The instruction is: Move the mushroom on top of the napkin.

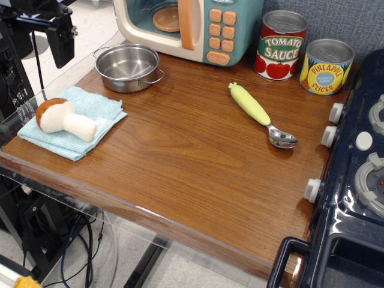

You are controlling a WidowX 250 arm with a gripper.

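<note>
The mushroom (62, 119) lies on its side on the napkin (90, 107) at the table's left edge, brown cap to the left, cream stem pointing right. The light blue napkin lies flat under it. My gripper (42, 51) hangs high above them at the top left, well clear of the mushroom. Its right finger (62, 47) shows plainly, while the left one blends into the dark frame behind. The jaws stand apart and hold nothing.
A steel pot (128, 66) sits just behind the napkin. A toy microwave (192, 27), a tomato sauce can (281, 45) and a pineapple can (326, 66) line the back. A yellow-green-handled spoon (259, 113) lies mid-table. A toy stove (360, 180) fills the right side.
</note>
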